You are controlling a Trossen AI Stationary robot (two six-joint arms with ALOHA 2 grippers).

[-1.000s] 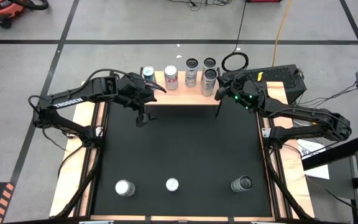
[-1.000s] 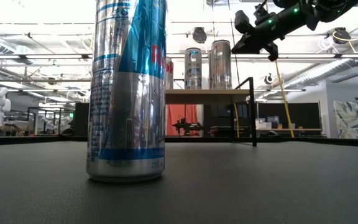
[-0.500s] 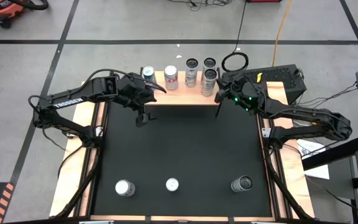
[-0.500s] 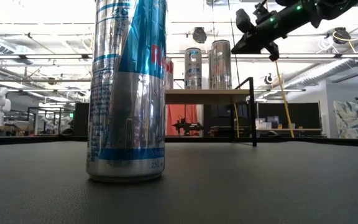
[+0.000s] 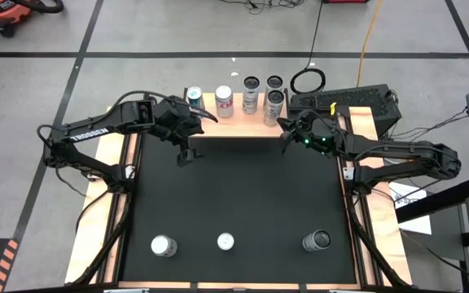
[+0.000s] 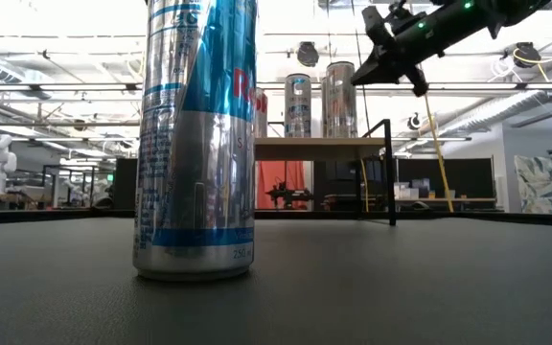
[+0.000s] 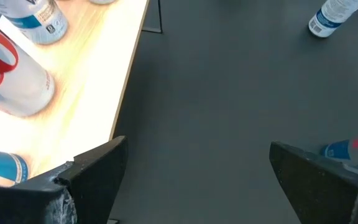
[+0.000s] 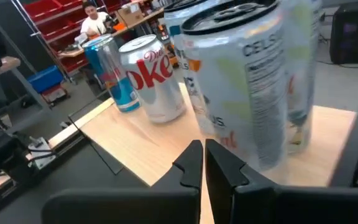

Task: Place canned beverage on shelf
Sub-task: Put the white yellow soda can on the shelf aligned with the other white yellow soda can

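The shelf [image 5: 236, 114] stands at the table's far edge with five cans on its top. Three more cans, the left can [image 5: 163, 246], middle can [image 5: 225, 242] and right can [image 5: 317, 241], wait along the near edge. The step appears to lie between placements: the right gripper [image 5: 286, 131], shut and empty, hovers just off the shelf's front right corner, beside the nearest shelved can [image 8: 253, 81]. The left gripper [image 5: 187, 145], wide open and empty, hangs by the front left edge. Next comes a reach across the open black mat [image 5: 243, 191]; room on the shelf likely lies between can groups.
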